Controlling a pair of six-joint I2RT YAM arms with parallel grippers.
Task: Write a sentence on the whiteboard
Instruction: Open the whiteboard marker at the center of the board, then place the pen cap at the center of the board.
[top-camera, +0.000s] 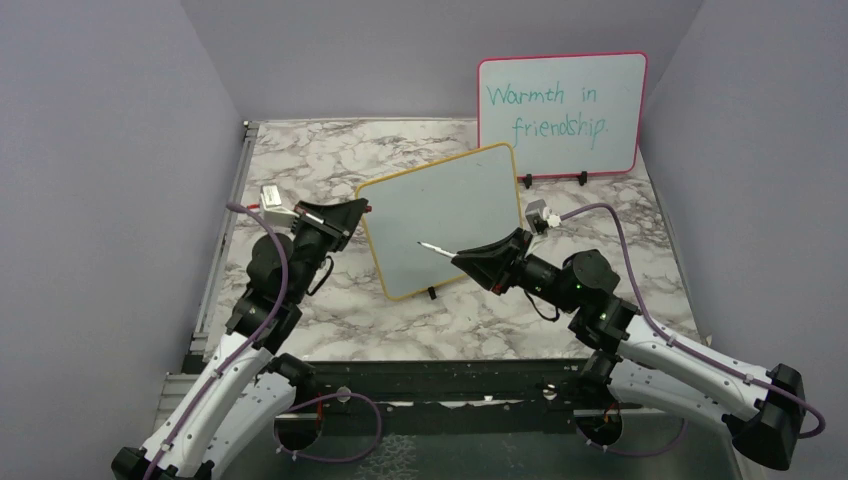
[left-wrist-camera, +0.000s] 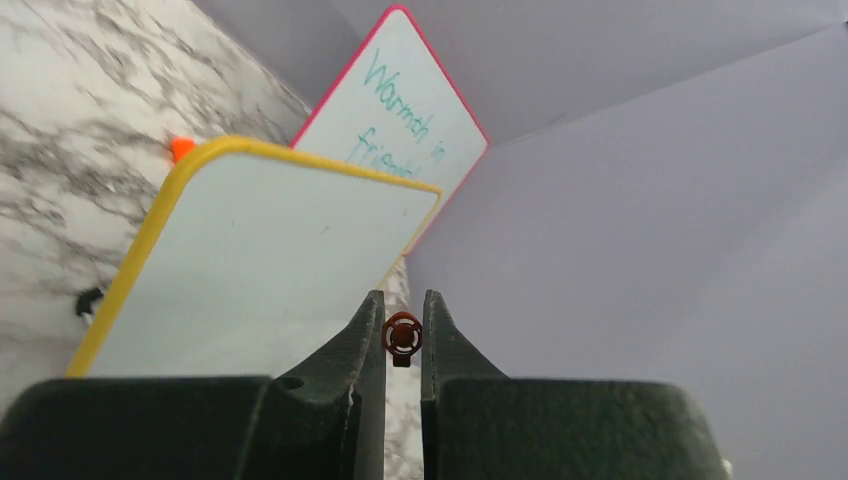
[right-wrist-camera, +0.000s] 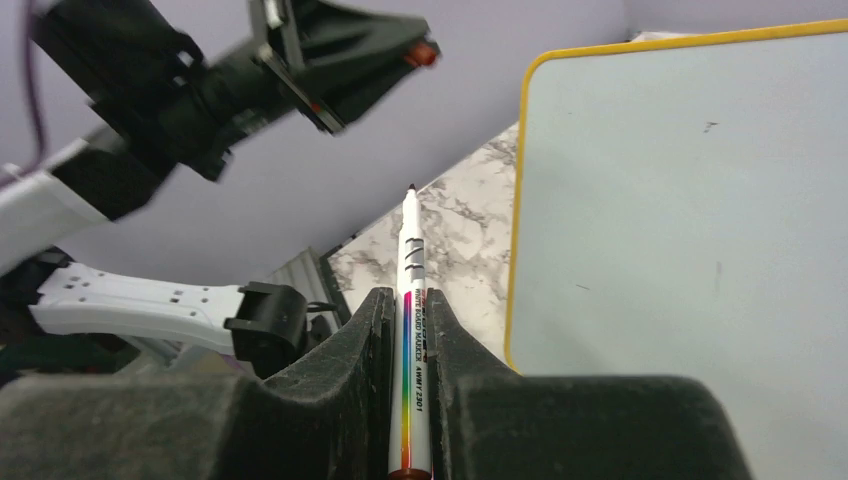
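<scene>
The whiteboard (top-camera: 445, 220) with its yellow frame leans upright mid-table, also seen in the left wrist view (left-wrist-camera: 260, 260) and the right wrist view (right-wrist-camera: 680, 250). Its face is bare but for faint specks; the sentence is not on it. My right gripper (top-camera: 458, 257) (right-wrist-camera: 408, 295) is shut on a white marker (top-camera: 435, 248) (right-wrist-camera: 410, 260) with a rainbow stripe. The uncapped tip points left in front of the board, seemingly apart from it. My left gripper (top-camera: 364, 209) (left-wrist-camera: 402, 300) hovers beside the board's left edge, shut on a red marker cap (left-wrist-camera: 402, 337).
A pink-framed board (top-camera: 560, 115) with teal writing stands against the back wall at the right. The yellow board rests on small black clip feet (top-camera: 431, 293) on the marble table (top-camera: 300, 160). Purple walls close in on both sides.
</scene>
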